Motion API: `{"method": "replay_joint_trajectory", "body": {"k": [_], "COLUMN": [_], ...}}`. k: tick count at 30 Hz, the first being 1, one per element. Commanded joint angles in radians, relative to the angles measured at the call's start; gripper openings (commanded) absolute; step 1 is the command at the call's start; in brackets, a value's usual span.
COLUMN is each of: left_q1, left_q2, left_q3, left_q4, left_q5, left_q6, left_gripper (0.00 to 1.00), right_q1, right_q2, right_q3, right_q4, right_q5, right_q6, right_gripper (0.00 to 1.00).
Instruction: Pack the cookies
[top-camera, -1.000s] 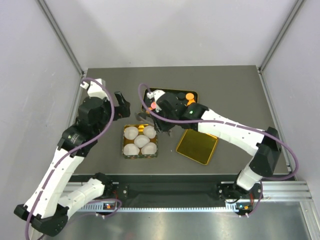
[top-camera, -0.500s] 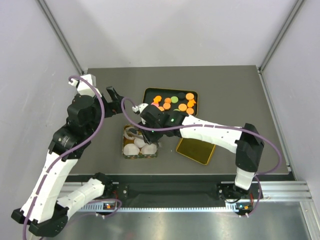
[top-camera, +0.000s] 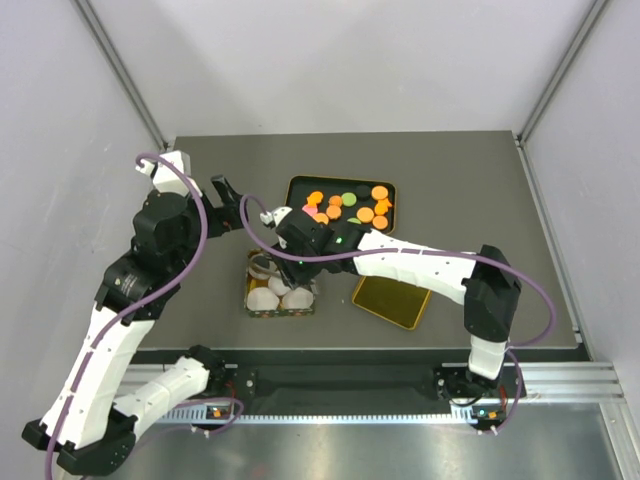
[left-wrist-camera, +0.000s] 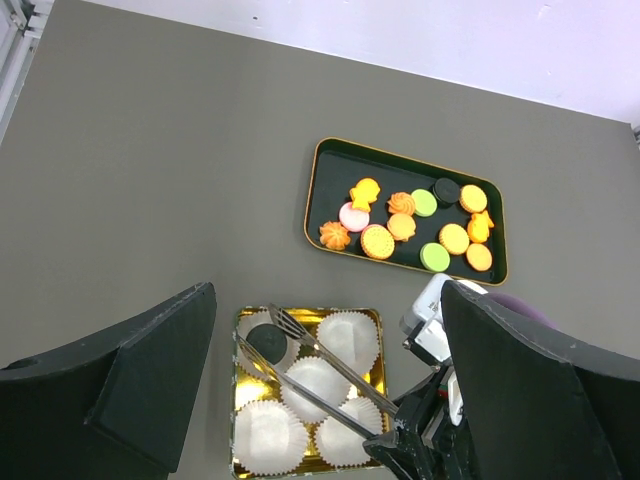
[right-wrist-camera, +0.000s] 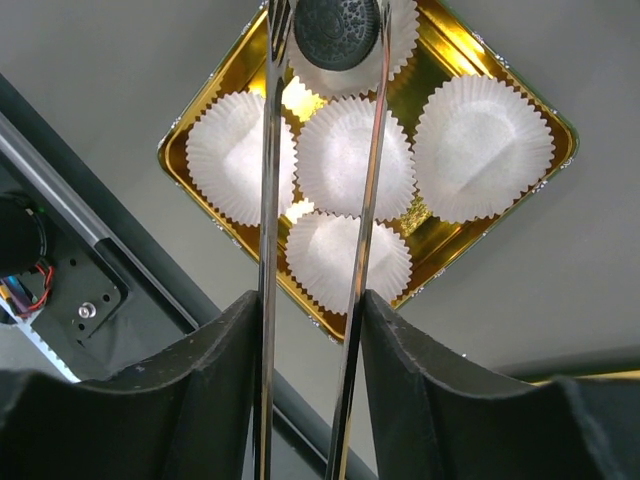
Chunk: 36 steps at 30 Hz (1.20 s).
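Observation:
The cookies (top-camera: 348, 205), mostly orange with pink and green ones, lie in a black tray (top-camera: 296, 186); they also show in the left wrist view (left-wrist-camera: 405, 222). My right gripper (top-camera: 297, 246) holds metal tongs (right-wrist-camera: 268, 200), its fingers (right-wrist-camera: 205, 400) pressing both arms. The tong tips flank one dark cookie (right-wrist-camera: 335, 30) that lies in the far-left paper cup of the gold tin (right-wrist-camera: 172, 150). I cannot tell whether the tips still pinch it. It also shows in the left wrist view (left-wrist-camera: 268, 340). My left gripper (top-camera: 232, 195) is open and empty, high above the tin.
The gold tin (top-camera: 249, 300) holds several white paper cups (left-wrist-camera: 270, 435), the others empty. Its gold lid (top-camera: 392, 290) lies on the table to the right of it. The right arm stretches across the middle of the table.
My right gripper has moved the tongs a little left and down over the gold tin, bringing the dark cookie. My left arm has barely moved.

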Motion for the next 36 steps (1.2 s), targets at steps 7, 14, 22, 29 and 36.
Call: {"method": "replay_joint_trajectory", "body": {"k": [7, 14, 22, 29, 36], "left_q1": [0.002, 0.000, 0.002, 0.002, 0.002], "left_q2": [-0.014, -0.015, -0.014, -0.011, -0.009], "left_q3": [-0.018, -0.010, -0.003, -0.006, -0.021], "left_q4": [0.023, 0.023, 0.032, 0.033, 0.032], "left_q5": [0.011, 0.015, 0.020, 0.031, 0.035], "left_q6": [0.006, 0.006, 0.008, 0.006, 0.005], "left_gripper": [0.99, 0.99, 0.99, 0.99, 0.99], "right_q1": [0.015, 0.015, -0.028, -0.165, -0.262], "right_q2": [-0.014, -0.078, -0.213, -0.278, -0.256], "right_q3": [0.049, 0.046, -0.003, -0.101, -0.143], "right_q4": [0.047, 0.047, 0.030, 0.023, 0.029], "right_q5": [0.016, 0.023, 0.079, 0.116, 0.142], "right_q6": [0.006, 0.004, -0.011, -0.019, -0.039], "right_gripper": [0.49, 0.48, 0.48, 0.48, 0.48]}}
